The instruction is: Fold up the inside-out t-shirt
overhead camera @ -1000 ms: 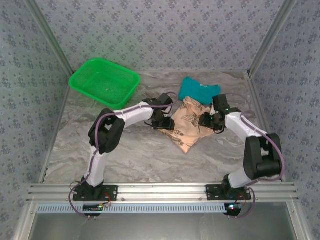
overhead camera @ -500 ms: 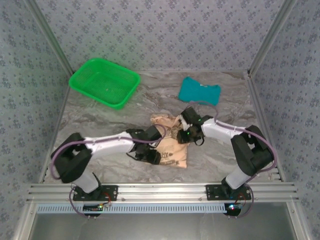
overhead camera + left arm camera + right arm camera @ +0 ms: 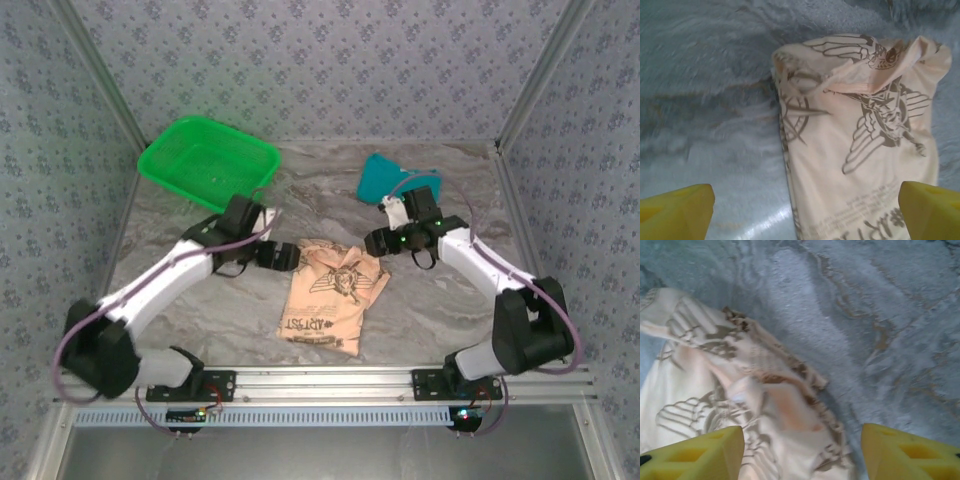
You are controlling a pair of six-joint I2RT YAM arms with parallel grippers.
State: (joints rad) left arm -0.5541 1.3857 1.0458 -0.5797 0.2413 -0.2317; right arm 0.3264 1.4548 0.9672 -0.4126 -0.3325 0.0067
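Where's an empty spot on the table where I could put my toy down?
Bare table lies between the green basket and the teal garment at the back, and near right between the t-shirt and the right arm's base. Crowded: the middle, where the left gripper and right gripper hang open at the t-shirt's far end.

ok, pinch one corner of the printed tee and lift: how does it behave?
Likely floppy: the t-shirt lies in soft layers with bunched edges, so a lifted corner would probably drape and unfold. Looks thin, so probably light. A push would likely rumple it, not slide it.
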